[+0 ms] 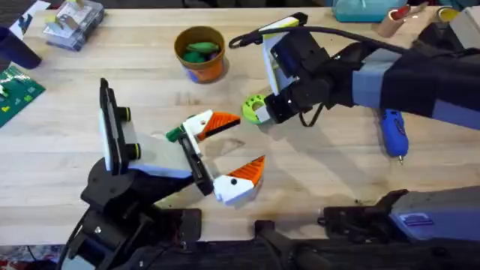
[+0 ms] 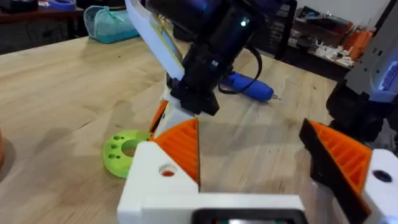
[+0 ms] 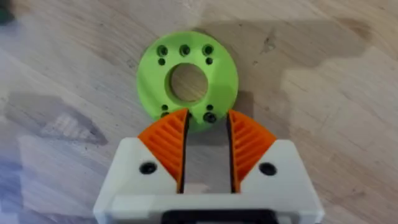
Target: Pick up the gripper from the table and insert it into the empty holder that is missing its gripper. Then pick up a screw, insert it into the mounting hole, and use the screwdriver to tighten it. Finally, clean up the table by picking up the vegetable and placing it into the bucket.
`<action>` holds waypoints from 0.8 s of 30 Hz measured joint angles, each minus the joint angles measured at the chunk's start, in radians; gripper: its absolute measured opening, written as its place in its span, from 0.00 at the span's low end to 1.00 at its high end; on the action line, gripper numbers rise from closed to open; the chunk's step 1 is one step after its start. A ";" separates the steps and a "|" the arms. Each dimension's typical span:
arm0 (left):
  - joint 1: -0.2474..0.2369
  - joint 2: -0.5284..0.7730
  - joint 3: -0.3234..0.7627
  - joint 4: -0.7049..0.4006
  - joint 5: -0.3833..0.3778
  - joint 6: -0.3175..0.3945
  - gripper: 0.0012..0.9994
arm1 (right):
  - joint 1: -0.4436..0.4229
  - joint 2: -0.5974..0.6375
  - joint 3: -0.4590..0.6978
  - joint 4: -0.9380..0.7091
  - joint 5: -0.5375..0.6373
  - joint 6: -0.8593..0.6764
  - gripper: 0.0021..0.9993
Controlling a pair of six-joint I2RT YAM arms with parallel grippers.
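Note:
The gripper (image 1: 204,124), a white finger with an orange tip and a green rear piece, sits on the far end of the holder's black rail (image 1: 196,161), beside the black-dot finger (image 1: 244,178). That holder is my left gripper (image 1: 249,141), its jaws wide open. In the left wrist view the finger (image 2: 177,155) shows a mounting hole (image 2: 166,171). My right gripper (image 3: 208,121) hovers over a green disc (image 3: 186,81) holding several screws, its orange tips narrowly open around one black screw (image 3: 210,117). The blue screwdriver (image 1: 394,131) lies at the right. The orange bucket (image 1: 211,69) holds a green vegetable (image 1: 199,51).
A teal pouch (image 1: 360,9) and small items line the far right edge. A clear box (image 1: 75,19) and a green board (image 1: 15,90) sit at the far left. The right arm's base (image 1: 420,217) lies along the front edge.

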 joint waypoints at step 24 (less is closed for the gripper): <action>0.000 0.000 0.000 0.000 0.000 0.000 0.99 | 0.022 0.000 0.009 0.001 0.000 -0.086 0.37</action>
